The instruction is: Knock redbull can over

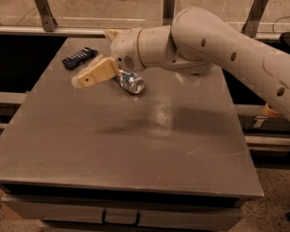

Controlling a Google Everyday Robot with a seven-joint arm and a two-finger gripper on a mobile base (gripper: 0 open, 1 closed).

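Observation:
The redbull can, silver and blue, lies on its side on the grey table, its shiny end facing front right. My gripper hangs over the back left part of the table, just left of the can. One tan finger reaches down-left beside the can. The other finger's tip shows above the wrist. The fingers stand apart and hold nothing. Part of the can is hidden behind the lower finger.
A flat dark snack bar lies near the table's back left corner. A metal rail with upright posts runs behind the table. My large white arm spans the back right of the table.

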